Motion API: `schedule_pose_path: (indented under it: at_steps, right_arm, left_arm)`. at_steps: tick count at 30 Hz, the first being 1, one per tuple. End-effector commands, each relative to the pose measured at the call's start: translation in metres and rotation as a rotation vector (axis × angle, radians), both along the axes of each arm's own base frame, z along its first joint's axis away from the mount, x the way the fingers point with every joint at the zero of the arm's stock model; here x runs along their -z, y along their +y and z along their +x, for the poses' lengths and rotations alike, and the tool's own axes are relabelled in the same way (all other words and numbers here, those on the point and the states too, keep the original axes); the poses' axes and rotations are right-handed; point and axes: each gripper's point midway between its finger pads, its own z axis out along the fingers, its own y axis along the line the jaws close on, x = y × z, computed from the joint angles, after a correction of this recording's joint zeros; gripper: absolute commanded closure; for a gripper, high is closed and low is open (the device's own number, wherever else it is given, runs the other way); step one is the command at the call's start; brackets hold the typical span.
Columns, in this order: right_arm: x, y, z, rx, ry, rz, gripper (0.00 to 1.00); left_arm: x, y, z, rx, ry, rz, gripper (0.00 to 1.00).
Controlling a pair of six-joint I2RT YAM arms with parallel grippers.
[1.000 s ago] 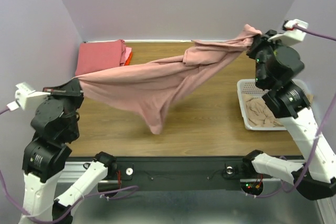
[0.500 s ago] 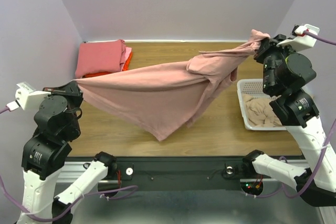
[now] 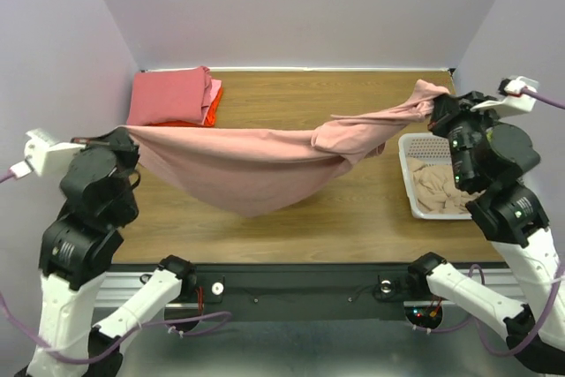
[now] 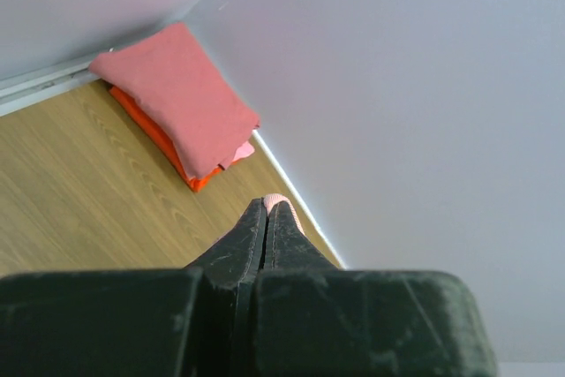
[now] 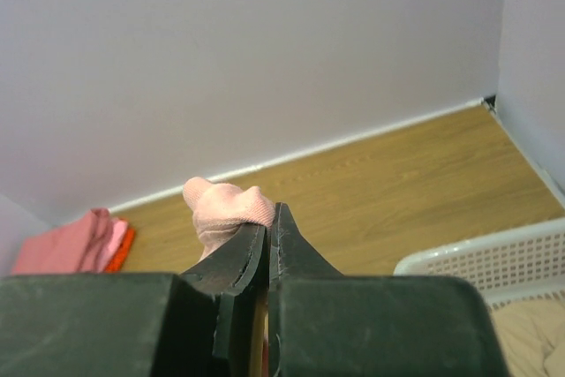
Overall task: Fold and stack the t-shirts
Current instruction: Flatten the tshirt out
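- Dusty-pink cotton t-shirt [image 3: 256, 161] hangs in the air between your two arms, strung over the wooden table [image 3: 353, 218] like a hammock. It is not laid flat yet.
- Your left gripper [image 3: 124, 137] is pinched tight on one edge of it. The wrist view shows the jaws closed with only a sliver of pink fabric past the tips. That's a thin hold, so I judge it could slip if you pull harder.
- Folded stack of shirts [image 3: 172, 96], coral-red on top with pink and orange edges under it, sits in the far-left corner, well apart from the hanging shirt. It's likely parked there to be out of the way of the folding.
- The middle of the shirt sags low; I can't tell if the lowest point touches the table. The right part is bunched and twisted, so it probably needs spreading before any fold.
- Your right gripper [image 3: 437, 108] is clamped on a wad of the fabric, and a knob of cloth bulges past the tips.
- White plastic mesh basket [image 3: 408, 174] at the right edge holds a crumpled tan shirt [image 3: 437, 190], not yet folded.
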Motion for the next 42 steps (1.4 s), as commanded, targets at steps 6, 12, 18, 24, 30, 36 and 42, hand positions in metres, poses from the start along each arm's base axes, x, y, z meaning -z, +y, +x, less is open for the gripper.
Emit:
schedule_pose_path:
  at_steps: [6, 12, 18, 24, 30, 36, 42]
  right_arm:
    - [0.11, 0.027, 0.069, 0.095, 0.289, -0.083, 1.0]
    - [0.231, 0.055, 0.143, 0.039, 0.607, -0.164, 1.0]
    - [0.298, 0.031, 0.196, 0.096, 0.771, -0.143, 0.95]
    - [0.305, 0.016, 0.221, 0.126, 0.785, -0.142, 0.55]
    - [0.284, 0.035, 0.227, -0.006, 0.752, -0.164, 0.0]
    - [0.285, 0.105, 0.195, -0.298, 0.722, -0.305, 0.0]
    - [0.309, 0.2, 0.175, -0.571, 0.696, -0.418, 0.0]
  left_arm:
    - [0.098, -0.007, 0.145, -0.01, 0.343, 0.113, 1.0]
    - [0.21, -0.001, 0.235, 0.072, 0.632, 0.12, 1.0]
    - [0.243, -0.016, 0.297, 0.173, 0.7, 0.149, 1.0]
    - [0.237, -0.025, 0.314, 0.227, 0.68, 0.177, 0.49]
    - [0.22, -0.035, 0.286, 0.251, 0.669, 0.208, 0.02]
    - [0.251, -0.06, 0.189, 0.271, 0.72, 0.157, 0.02]
    - [0.318, -0.134, 0.075, 0.494, 0.783, 0.055, 0.01]
